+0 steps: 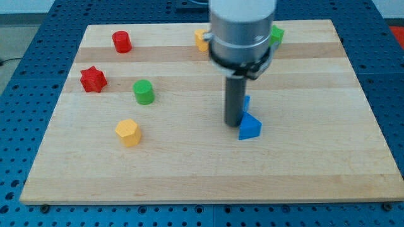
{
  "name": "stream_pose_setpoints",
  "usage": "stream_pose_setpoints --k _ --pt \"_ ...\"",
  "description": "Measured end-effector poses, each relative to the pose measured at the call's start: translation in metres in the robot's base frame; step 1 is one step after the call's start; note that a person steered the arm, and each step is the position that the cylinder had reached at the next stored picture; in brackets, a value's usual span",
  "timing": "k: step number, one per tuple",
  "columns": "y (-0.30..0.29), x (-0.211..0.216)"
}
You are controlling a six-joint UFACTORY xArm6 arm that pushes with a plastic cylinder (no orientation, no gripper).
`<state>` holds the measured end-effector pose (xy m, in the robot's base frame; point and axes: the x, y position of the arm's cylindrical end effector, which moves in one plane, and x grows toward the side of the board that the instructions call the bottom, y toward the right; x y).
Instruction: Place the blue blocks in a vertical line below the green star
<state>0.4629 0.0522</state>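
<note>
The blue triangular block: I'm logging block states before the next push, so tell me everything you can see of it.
The blue triangular block is a solid, bright blue wedge with a matte, painted look, lying flat on the wooden board right of centre. Its pointed top faces the view's top. My tip sits right against its left edge, apparently touching. A second blue block pokes out just above it, mostly hidden behind the rod; whether the two touch cannot be told.
</note>
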Motion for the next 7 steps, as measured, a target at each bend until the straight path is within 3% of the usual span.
stream_pose_setpoints --k 1,2,3,4,7 --pt "0.010 -0.042" --pt "-0.025 -0.019" --pt "-0.068 -0.039" --pt "-0.032 -0.078" --pt "0.075 -0.078"
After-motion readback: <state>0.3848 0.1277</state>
